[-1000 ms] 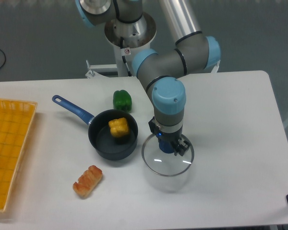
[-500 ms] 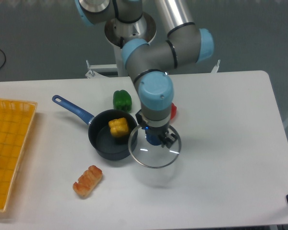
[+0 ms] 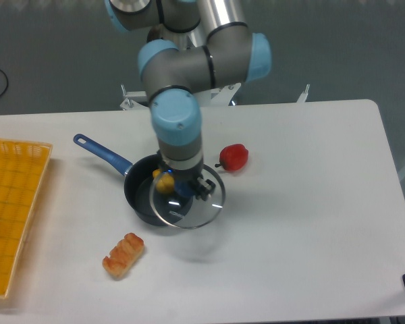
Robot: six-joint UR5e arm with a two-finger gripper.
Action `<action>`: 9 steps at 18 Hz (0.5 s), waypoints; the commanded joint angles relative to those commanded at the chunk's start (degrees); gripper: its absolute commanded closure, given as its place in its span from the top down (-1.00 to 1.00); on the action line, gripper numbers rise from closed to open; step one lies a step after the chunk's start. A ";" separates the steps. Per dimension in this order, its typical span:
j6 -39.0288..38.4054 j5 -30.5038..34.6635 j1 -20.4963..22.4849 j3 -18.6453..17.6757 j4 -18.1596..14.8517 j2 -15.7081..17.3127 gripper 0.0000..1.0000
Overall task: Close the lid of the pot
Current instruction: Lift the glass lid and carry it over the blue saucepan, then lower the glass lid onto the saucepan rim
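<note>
The dark pot (image 3: 140, 200) with its long blue handle (image 3: 102, 154) sits left of centre on the white table. A yellow item (image 3: 164, 181) lies inside it, partly hidden by my arm. My gripper (image 3: 186, 190) is shut on the knob of the clear glass lid (image 3: 189, 202), holding it in the air. The lid overlaps the pot's right half and juts out past its right rim. The blue knob is visible between my fingers.
A red pepper (image 3: 235, 156) lies just right of the pot. A bread roll (image 3: 123, 254) lies in front of the pot. A yellow basket (image 3: 13, 209) stands at the left table edge. My arm's links rise behind the pot.
My gripper has carried the lid leftward, from the air right of the pot to over the pot's right half. The arm moving aside uncovered the red pepper and now hides the green pepper.
</note>
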 joint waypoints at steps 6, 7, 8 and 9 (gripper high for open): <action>-0.97 2.62 -2.64 -3.16 2.63 0.53 0.13; -1.23 3.07 -2.90 -3.69 3.25 0.53 0.13; -1.23 3.25 -3.60 -4.39 3.43 0.62 0.13; -1.23 3.16 -3.96 -4.66 3.52 0.71 0.13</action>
